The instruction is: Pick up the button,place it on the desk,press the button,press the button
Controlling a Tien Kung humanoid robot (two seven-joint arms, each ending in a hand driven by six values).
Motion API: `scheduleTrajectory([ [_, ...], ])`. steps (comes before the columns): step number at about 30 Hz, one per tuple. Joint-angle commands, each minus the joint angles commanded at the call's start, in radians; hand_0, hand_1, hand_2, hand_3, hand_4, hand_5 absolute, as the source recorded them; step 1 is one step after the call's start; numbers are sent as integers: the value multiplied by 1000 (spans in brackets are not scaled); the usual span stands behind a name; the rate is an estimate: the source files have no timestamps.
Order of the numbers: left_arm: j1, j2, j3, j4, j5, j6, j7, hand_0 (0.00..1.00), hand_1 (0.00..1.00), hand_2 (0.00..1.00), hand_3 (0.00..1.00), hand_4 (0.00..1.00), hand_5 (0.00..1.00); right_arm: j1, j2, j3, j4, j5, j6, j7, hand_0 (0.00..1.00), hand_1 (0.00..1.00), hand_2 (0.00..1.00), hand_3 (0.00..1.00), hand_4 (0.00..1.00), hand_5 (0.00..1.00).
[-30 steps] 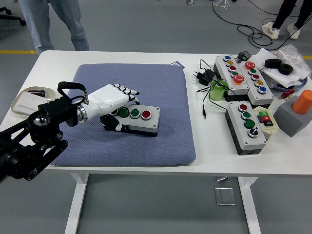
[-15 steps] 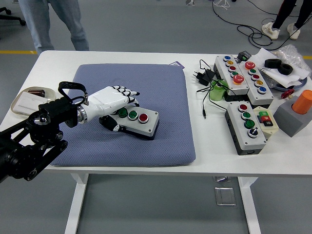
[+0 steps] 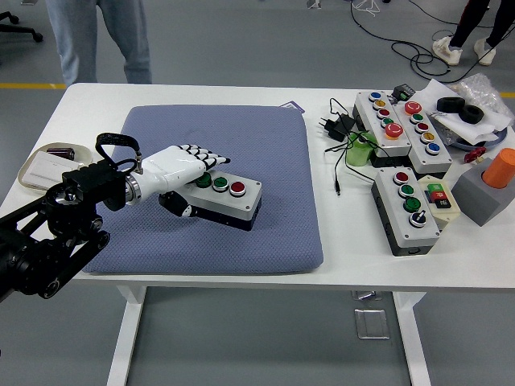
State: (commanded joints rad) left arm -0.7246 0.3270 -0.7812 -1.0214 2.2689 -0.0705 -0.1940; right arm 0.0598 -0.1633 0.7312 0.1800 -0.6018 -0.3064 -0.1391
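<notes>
Shifted since a second ago: button box [image 3: 226, 201] turned slightly, its right end swung a little farther and the whole box now lying more slanted on the pad, with the left hand [image 3: 181, 167] lower over its left end. Nearest, black left arm [image 3: 48, 233] reaching in from the lower left over the table [image 3: 346, 241]. White left hand clamped on the left end of the button box, fingers [image 3: 211, 158] draped over the top beside the green buttons, thumb tucked below against the near side. Box resting on the blue-grey pad [image 3: 241, 137], near its middle, showing two green buttons and one red. Left of the arm, at the table's left edge, a shallow tray [image 3: 36, 170]. On the right, well apart from the pad, a second grey button box [image 3: 406, 211], a grey block topped with an orange cylinder [image 3: 489, 186]. Farther still, two longer button boxes [image 3: 398, 121], a black plug with cable [image 3: 336, 129], a roll of black tape [image 3: 460, 109]. Beyond the far edge, legs of a person [image 3: 105, 36] standing.
</notes>
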Motion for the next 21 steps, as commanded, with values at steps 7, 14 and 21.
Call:
scheduleTrajectory([
  [7, 18, 7, -46, -41, 0, 0, 8, 950, 998, 998, 998, 998, 567, 0, 0, 0, 0, 0, 1, 0, 631, 468, 528, 584, 270, 6],
  [14, 87, 13, -149, -166, 0, 11, 50, 920, 985, 998, 998, 998, 580, -1, 0, 1, 0, 0, 1, 1, 631, 468, 528, 584, 271, 6],
  [21, 219, 7, -251, -409, 0, 136, 217, 476, 525, 605, 937, 843, 356, -3, 1, 3, 0, -1, 0, -1, 630, 467, 528, 584, 271, 6],
])
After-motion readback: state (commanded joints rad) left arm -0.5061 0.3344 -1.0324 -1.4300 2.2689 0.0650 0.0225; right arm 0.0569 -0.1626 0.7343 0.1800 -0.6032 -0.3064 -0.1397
